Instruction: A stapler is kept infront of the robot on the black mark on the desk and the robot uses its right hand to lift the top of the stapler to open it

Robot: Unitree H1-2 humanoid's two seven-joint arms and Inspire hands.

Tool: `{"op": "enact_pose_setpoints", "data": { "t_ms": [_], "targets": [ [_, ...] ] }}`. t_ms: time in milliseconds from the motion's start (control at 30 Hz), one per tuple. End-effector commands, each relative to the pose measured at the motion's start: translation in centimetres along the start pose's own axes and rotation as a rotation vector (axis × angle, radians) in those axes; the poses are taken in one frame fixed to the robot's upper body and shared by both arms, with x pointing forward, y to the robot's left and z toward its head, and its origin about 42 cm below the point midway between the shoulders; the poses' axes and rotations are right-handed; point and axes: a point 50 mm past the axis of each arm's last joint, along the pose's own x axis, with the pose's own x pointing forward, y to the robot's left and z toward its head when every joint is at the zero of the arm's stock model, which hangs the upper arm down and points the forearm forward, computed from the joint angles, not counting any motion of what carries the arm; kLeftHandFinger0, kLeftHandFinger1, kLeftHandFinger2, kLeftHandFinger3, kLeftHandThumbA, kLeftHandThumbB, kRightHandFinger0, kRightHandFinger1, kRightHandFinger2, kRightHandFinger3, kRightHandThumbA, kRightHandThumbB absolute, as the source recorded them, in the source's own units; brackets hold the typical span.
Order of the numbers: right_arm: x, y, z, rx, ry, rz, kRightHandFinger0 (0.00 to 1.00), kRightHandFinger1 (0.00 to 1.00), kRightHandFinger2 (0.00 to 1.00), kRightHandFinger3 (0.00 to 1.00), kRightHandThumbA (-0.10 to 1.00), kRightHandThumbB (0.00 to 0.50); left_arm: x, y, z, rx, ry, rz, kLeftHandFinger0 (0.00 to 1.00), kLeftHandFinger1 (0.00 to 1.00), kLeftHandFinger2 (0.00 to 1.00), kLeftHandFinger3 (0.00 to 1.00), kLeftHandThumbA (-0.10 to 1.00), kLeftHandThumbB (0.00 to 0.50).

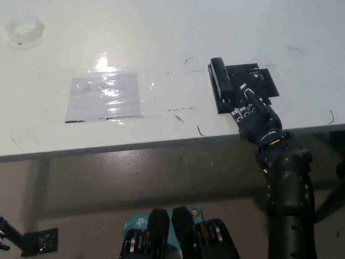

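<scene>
A black stapler lies lengthwise on the left side of a black square mark near the front right of the white desk. My black right hand reaches up over the desk's front edge and rests on the near part of the mark. It is open, with its fingers spread just right of the stapler's near end, touching or nearly touching its side. Black on black hides the exact contact. The stapler's top is down. My left hand is out of view.
A clear plastic sheet over a grey paper lies at the desk's middle left. A roll of clear tape sits at the far left corner. The desk's front edge runs across, with floor below.
</scene>
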Motion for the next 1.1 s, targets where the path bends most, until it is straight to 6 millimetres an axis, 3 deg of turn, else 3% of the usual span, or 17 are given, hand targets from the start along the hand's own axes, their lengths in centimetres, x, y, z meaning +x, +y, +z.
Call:
{"op": "enact_pose_setpoints", "data": {
  "t_ms": [0, 100, 167, 333, 600, 667, 833, 1067],
  "targets": [
    [-0.3, 8.2, 0.8, -0.015, -0.060, 0.180, 0.79, 0.92, 0.97, 1.00, 1.00, 0.057, -0.5, 0.5, 0.6, 0.012, -0.044, -0.011, 0.41, 0.51, 0.71, 0.87, 0.76, 0.019],
    [-0.2, 8.8, 0.7, -0.021, -0.061, 0.181, 0.77, 0.89, 0.96, 1.00, 1.00, 0.060, -0.5, 0.5, 0.4, 0.010, -0.040, -0.013, 0.40, 0.52, 0.72, 0.87, 0.76, 0.021],
    [-0.1, 10.3, 0.8, -0.024, -0.063, 0.190, 0.76, 0.85, 0.90, 1.00, 0.97, 0.083, -0.6, 0.6, 0.2, 0.018, -0.032, -0.009, 0.42, 0.53, 0.73, 0.88, 0.76, 0.039],
    [-0.3, 13.8, 1.4, -0.065, -0.083, 0.258, 0.68, 0.80, 0.86, 1.00, 1.00, 0.069, -0.9, 0.7, 0.1, 0.011, -0.027, -0.008, 0.41, 0.53, 0.71, 0.88, 0.76, 0.029],
    [-1.2, 17.9, 2.6, -0.075, -0.102, 0.317, 0.68, 0.80, 0.86, 1.00, 1.00, 0.071, -1.1, 0.7, -0.2, 0.013, -0.022, -0.008, 0.39, 0.53, 0.70, 0.88, 0.76, 0.036],
    [-2.0, 20.2, 3.6, -0.093, -0.130, 0.343, 0.70, 0.82, 0.87, 1.00, 0.99, 0.057, -1.0, 0.8, -0.3, 0.012, -0.015, -0.009, 0.41, 0.54, 0.69, 0.85, 0.77, 0.039],
    [-3.2, 23.6, 4.6, -0.098, -0.148, 0.398, 0.72, 0.84, 0.90, 1.00, 0.96, 0.067, -1.3, 0.9, -0.4, 0.009, -0.005, -0.008, 0.39, 0.53, 0.72, 0.87, 0.77, 0.040],
    [-4.2, 26.0, 4.5, -0.136, -0.166, 0.423, 0.66, 0.80, 0.88, 0.99, 0.95, 0.084, -1.2, 0.7, -0.5, 0.012, 0.009, -0.005, 0.39, 0.53, 0.70, 0.88, 0.78, 0.045]
  ]
}}
